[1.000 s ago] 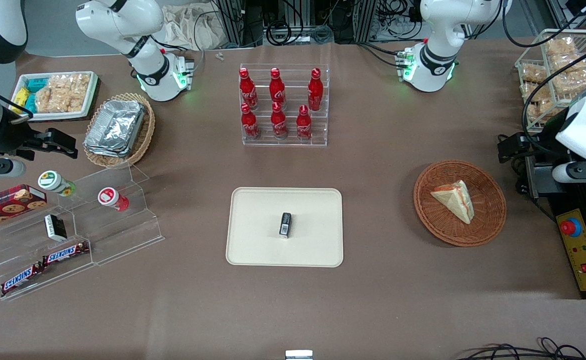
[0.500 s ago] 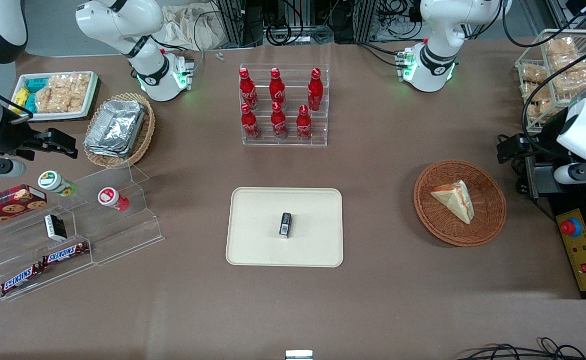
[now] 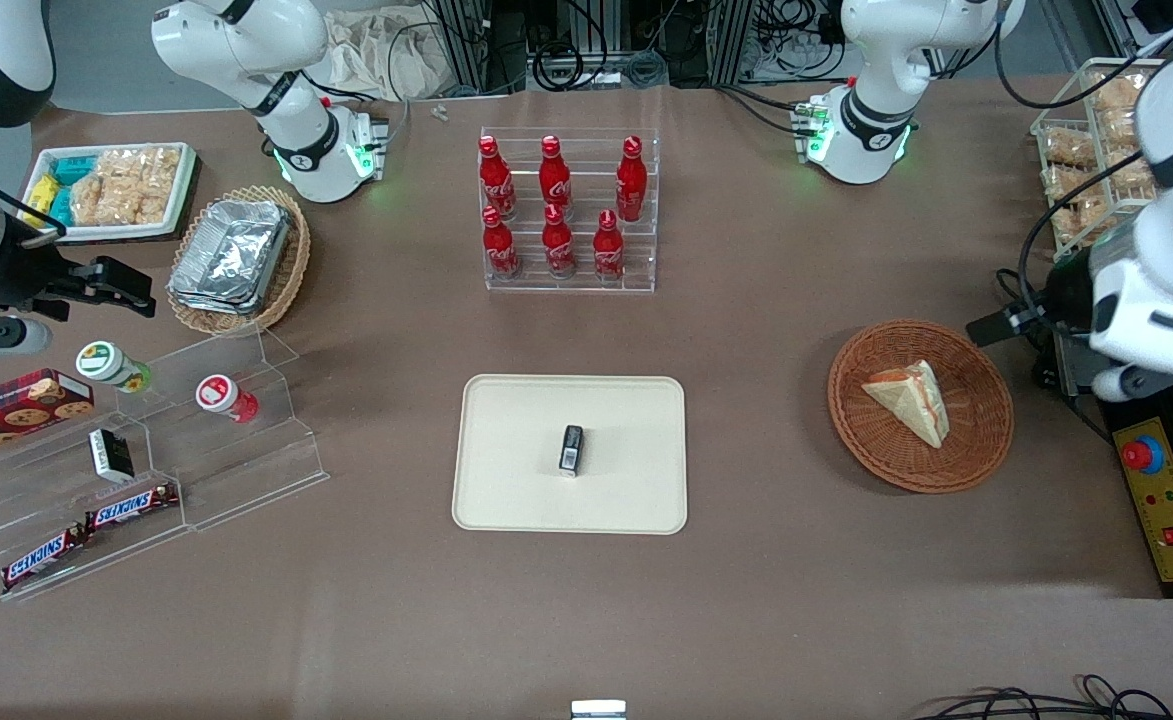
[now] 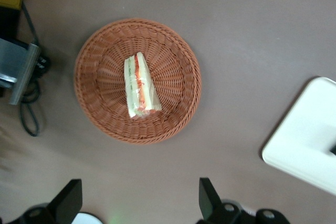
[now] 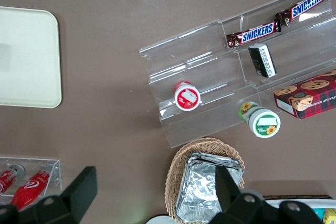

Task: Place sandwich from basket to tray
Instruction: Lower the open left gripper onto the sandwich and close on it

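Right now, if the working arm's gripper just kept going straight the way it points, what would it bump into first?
Probably the sandwich in the basket. The open gripper points down near the basket, with nothing between; its height is hard to judge.

I see my claw (image 4: 137, 203) with black fingers (image 4: 69, 201), hovering above a plain brown surface (image 3: 766, 600). Under it sits the reddish-brown woven basket (image 4: 178, 103), holding the pale sandwich (image 4: 139, 86) striped red, orange and green. Off to the claw's side lies the cream-beige tray (image 3: 516, 500), carrying a small black object (image 3: 571, 448) with a white label.
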`<act>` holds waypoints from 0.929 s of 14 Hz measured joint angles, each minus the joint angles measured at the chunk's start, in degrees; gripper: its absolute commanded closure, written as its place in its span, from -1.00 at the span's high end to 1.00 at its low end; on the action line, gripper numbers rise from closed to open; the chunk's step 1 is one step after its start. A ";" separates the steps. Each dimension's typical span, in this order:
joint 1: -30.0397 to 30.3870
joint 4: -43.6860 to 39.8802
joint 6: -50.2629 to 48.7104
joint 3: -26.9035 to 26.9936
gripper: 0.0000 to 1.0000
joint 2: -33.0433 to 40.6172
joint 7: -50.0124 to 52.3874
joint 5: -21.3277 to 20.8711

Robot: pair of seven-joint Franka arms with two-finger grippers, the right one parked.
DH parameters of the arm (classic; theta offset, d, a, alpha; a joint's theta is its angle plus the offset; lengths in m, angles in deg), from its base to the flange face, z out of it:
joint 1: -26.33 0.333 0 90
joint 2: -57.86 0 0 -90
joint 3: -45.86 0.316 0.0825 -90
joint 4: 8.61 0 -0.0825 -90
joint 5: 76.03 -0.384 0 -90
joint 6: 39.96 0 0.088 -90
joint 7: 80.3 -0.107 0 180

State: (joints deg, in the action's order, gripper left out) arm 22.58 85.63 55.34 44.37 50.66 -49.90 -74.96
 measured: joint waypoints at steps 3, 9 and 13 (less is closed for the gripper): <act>0.11 12.30 12.98 0.12 1.00 0.25 6.47 -0.01; 0.21 29.04 37.34 0.45 1.00 -3.75 11.94 0.00; 0.30 30.67 40.01 1.11 1.00 -7.15 12.18 -1.50</act>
State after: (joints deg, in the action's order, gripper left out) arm 22.88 116.30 95.35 45.48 43.51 -37.72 -76.46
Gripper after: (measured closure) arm 0.000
